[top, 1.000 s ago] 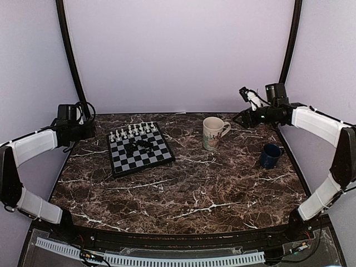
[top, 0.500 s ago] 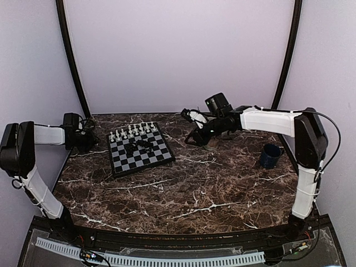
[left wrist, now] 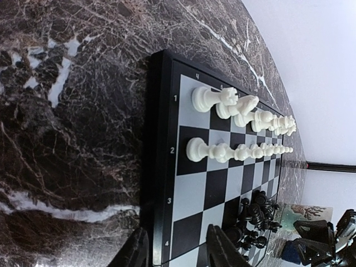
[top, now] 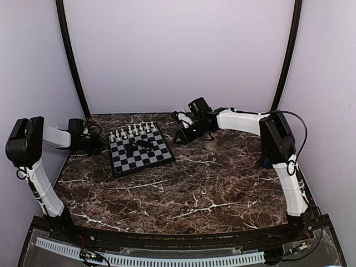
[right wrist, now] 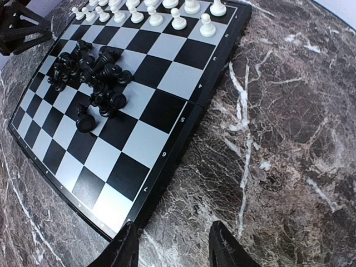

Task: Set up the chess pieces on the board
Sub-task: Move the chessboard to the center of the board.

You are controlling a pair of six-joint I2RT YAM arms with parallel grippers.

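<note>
A small board point(top: 139, 149) of black and light-grey checks, framed by a thin dark border with numbers along one side, sits at an angle on the rear left of the dark marble counter point(top: 194, 189). The white pieces point(top: 132, 131) stand upright in two neat rows along its far edge. The black pieces point(right wrist: 92, 75) lie in a loose heap near the middle of the board, several toppled on their sides and touching one another.

The left hand point(left wrist: 178, 251) hovers low just off the board's left edge, fingers spread with nothing between them. The right hand point(right wrist: 173, 247) hangs near the opposite edge, fingers likewise parted and empty. A pale printed mug point(left wrist: 305, 213) stands on the counter to the right of the board; from the overhead camera the right arm point(top: 239, 119) crosses in front of it and hides most of it.
</note>
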